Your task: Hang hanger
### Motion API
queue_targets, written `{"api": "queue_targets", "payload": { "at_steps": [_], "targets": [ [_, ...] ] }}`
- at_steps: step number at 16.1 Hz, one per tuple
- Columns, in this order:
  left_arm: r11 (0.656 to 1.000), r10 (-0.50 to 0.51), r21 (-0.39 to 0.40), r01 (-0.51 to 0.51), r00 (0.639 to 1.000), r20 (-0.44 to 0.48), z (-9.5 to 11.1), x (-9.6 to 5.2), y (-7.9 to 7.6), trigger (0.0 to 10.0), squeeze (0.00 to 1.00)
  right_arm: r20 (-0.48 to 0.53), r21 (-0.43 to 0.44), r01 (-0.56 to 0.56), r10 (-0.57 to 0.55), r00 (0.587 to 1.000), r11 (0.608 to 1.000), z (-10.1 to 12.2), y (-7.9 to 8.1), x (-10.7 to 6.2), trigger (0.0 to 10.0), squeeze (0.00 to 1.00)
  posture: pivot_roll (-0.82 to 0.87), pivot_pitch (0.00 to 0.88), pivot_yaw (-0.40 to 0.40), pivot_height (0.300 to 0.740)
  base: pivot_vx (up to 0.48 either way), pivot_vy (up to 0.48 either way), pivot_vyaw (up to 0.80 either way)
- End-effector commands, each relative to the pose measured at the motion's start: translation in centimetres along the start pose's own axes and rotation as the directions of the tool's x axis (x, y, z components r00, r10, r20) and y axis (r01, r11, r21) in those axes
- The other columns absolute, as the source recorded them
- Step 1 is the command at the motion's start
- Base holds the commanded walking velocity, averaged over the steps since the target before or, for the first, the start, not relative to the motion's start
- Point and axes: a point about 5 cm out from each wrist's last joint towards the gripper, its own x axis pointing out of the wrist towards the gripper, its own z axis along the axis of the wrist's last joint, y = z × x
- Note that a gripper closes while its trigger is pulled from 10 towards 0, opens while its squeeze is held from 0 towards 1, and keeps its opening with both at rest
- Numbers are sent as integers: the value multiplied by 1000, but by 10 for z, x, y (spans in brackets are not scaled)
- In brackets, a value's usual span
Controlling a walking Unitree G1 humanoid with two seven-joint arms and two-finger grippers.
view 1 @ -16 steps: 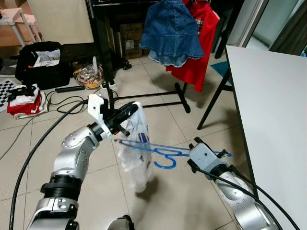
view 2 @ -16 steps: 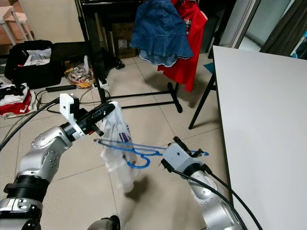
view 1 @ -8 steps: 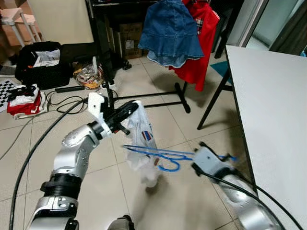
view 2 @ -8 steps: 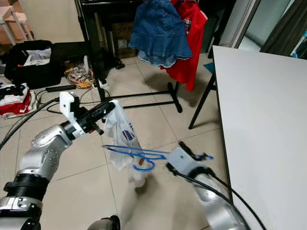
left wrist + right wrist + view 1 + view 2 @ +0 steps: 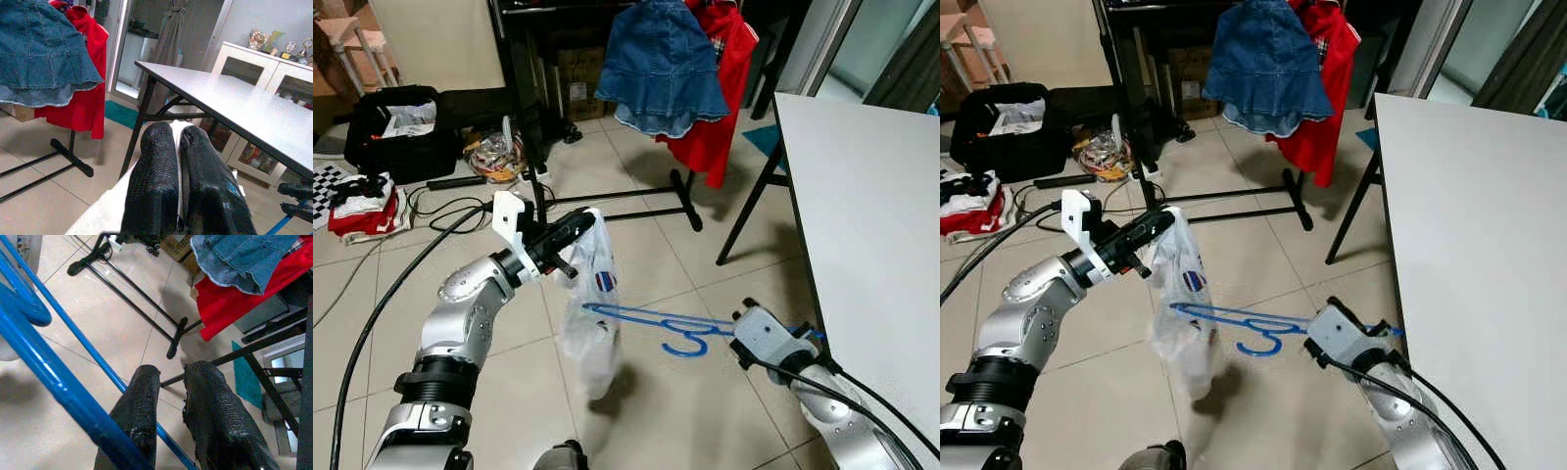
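While the left gripper [image 5: 576, 226] pinches the white garment [image 5: 590, 304] and the right gripper [image 5: 800, 336] clamps the blue hanger [image 5: 656, 320] low over the floor, slide the hanger's left arm into the neck opening before lifting toward the far rack [image 5: 607, 191]

A glossy blue plastic hanger [image 5: 666, 323] and a thin, translucent white garment [image 5: 590, 304] hung above glossy floor tiles [image 5: 646, 245]. Nearby were a denim skirt [image 5: 664, 69], red cloth [image 5: 720, 98] and a matt white tabletop [image 5: 871, 196].

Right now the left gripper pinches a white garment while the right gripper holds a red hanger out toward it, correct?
Not quite: the hanger is blue, not red, as the left eye view shows. The left gripper does pinch the white garment, and the right gripper holds the hanger toward it.
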Motion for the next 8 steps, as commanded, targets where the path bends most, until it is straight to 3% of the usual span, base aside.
{"api": "queue_targets", "payload": {
  "at_steps": [1,8],
  "targets": [
    [1000,-16,7,16,1000,-7,0,2,-2,10000,0,4,15,15,-15,1000,1000,2,-2,0,10000,0,68,125,21,740,0,0,0],
    [1000,-14,4,14,1000,-13,-1,0,-1,10000,0,36,17,48,-48,998,999,10,-5,7,10000,0,78,122,21,740,0,0,0]
  ]
}}
